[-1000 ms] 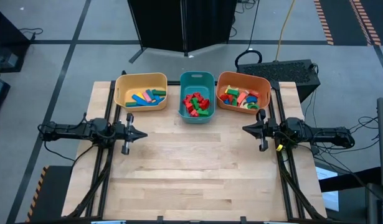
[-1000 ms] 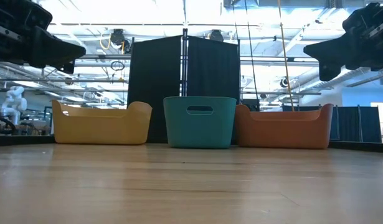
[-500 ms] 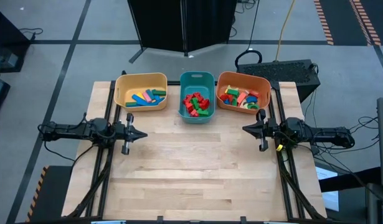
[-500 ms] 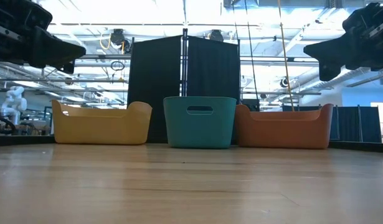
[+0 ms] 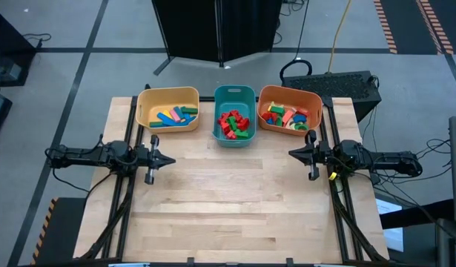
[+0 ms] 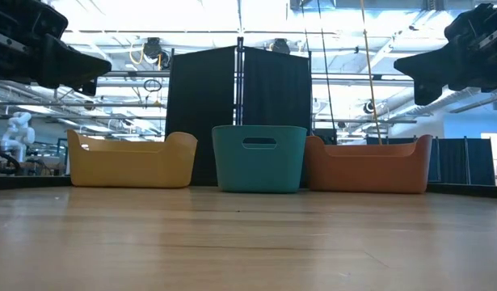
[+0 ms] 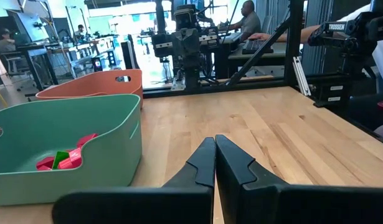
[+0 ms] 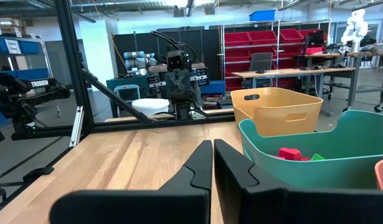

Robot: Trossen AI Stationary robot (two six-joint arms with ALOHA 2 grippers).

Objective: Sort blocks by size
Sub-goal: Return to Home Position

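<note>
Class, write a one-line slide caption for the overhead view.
Sorted blocks lie in the yellow bin, teal bin and orange bin; left gripper and right gripper rest shut at the table's sides.

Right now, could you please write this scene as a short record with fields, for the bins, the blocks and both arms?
yellow bin: left of the row, holds long blocks in blue, pink, green
teal bin: middle, holds small blocks, red and green
orange bin: right, holds mixed-colour blocks
table: no loose blocks seen
left arm: left table edge, jaws shut, empty
right arm: right table edge, jaws shut, empty
</note>
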